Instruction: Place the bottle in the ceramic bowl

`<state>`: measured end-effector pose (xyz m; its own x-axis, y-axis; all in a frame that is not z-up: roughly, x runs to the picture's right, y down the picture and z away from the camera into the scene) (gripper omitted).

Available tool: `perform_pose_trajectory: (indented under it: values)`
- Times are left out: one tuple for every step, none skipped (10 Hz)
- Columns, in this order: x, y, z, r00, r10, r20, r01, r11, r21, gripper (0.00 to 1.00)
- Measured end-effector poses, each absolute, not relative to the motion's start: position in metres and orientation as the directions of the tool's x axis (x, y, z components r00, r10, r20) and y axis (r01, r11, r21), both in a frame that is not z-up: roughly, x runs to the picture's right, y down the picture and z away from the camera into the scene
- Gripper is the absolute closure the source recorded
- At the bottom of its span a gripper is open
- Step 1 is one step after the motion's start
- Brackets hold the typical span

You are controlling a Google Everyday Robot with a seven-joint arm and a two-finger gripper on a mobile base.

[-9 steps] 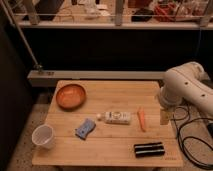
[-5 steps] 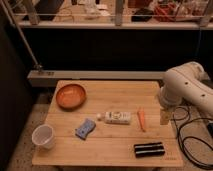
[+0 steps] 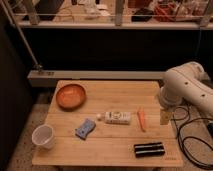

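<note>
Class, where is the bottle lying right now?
In the camera view, the bottle lies on its side between the blue object to image-left and the carrot to image-right; the open hand hangs beyond the carrot, at the table's right edge.

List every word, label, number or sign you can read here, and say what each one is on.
No text here can be read.
Bottle, lying mid-table: it has a pale label, but the print is too blurred to read.
Black object near the front edge: no lettering can be made out.
Gripper, hanging at the table's right edge: no marking visible.
Ceramic bowl and white cup: plain, no writing.
</note>
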<state>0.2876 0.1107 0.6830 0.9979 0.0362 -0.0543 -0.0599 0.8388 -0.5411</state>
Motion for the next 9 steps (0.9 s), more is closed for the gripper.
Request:
perform_pose_trajectory:
  values:
    - [0.288, 0.11, 0.682, 0.998, 0.036, -0.055, -0.06, 0.84, -0.539, 0.2]
    - [0.288, 0.11, 0.682, 0.998, 0.035, -0.055, -0.06, 0.84, -0.54, 0.2]
    - [0.288, 0.11, 0.682, 0.998, 0.036, -0.055, -0.06, 0.84, -0.54, 0.2]
    - [0.288, 0.11, 0.682, 0.998, 0.036, -0.055, -0.06, 0.84, -0.54, 0.2]
    - [0.288, 0.11, 0.682, 0.998, 0.035, -0.055, -0.06, 0.84, -0.54, 0.2]
    - [0.287, 0.11, 0.682, 0.998, 0.036, -0.053, -0.059, 0.84, -0.54, 0.2]
    - [0.283, 0.108, 0.681, 0.998, 0.039, -0.043, -0.056, 0.842, -0.536, 0.2]
    - [0.27, 0.103, 0.681, 0.999, 0.039, -0.018, -0.042, 0.849, -0.527, 0.2]
    - [0.256, 0.099, 0.682, 0.999, 0.04, 0.0, -0.035, 0.854, -0.519, 0.2]
